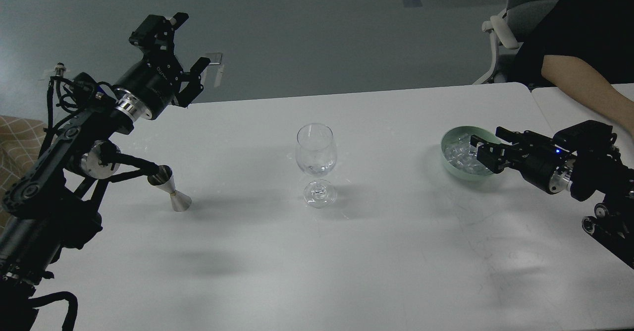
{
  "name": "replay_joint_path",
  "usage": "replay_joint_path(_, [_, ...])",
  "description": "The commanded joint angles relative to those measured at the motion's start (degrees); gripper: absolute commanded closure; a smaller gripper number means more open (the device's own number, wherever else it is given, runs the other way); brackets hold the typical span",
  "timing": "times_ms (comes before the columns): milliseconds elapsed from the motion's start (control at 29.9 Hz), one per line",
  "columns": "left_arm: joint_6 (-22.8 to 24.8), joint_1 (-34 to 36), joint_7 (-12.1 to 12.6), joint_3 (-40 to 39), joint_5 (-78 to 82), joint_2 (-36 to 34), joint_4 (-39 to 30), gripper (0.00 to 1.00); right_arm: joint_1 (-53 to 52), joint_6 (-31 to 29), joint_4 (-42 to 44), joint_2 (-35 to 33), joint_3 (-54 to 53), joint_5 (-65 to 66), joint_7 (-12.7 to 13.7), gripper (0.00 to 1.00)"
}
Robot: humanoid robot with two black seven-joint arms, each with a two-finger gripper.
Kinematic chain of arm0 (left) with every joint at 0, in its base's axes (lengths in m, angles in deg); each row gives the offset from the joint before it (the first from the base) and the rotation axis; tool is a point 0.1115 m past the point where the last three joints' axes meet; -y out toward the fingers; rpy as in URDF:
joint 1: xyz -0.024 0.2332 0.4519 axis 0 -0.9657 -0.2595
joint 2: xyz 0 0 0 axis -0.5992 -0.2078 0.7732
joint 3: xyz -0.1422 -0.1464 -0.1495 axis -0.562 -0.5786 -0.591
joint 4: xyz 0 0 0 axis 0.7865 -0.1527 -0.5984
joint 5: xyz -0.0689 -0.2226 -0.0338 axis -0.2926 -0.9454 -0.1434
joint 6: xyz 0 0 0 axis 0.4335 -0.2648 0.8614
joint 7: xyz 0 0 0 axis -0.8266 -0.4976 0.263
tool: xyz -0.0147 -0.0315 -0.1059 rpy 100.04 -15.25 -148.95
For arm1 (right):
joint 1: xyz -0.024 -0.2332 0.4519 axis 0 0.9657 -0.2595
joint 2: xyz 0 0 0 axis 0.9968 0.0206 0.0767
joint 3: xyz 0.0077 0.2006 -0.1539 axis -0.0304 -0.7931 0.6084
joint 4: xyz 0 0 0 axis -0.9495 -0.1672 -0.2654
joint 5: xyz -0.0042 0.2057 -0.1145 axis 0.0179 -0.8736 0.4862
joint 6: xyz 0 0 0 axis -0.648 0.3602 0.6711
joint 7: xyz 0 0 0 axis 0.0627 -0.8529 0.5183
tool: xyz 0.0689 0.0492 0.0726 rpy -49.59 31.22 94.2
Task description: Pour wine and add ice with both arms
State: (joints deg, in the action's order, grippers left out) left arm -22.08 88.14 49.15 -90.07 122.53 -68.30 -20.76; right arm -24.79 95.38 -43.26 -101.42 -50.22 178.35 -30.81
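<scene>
A clear stemmed wine glass (316, 155) stands upright at the table's middle. Ice cubes (456, 151) lie in a pale green bowl (458, 173) to its right. My right gripper (488, 145) is open and empty, low over the bowl's right side, with its fingertips above the ice. A steel jigger (171, 190) stands at the left. My left gripper (181, 43) is open and empty, raised above the table's far left edge, well behind the jigger. A black cable loop of the left arm reaches the jigger's cup.
The white table (317, 261) runs wide in front. A person's bare forearm (579, 81) rests at the far right corner, behind my right arm. A grey chair (510, 24) stands beyond the table's far right edge.
</scene>
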Motion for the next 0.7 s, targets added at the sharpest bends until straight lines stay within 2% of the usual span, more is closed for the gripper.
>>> replay_joint_path(0, [0.05,-0.05,0.00,0.01,0.02,0.03,0.07,0.02,-0.27,-0.23,0.86,0.71,0.81,0.07,0.10,0.41])
replay_joint_path(669, [0.22,-0.23,0.00,-0.16,-0.15,0.03,-0.02,0.02,-2.12,-0.93,3.50,2.65,3.53,0.07,0.10,0.41])
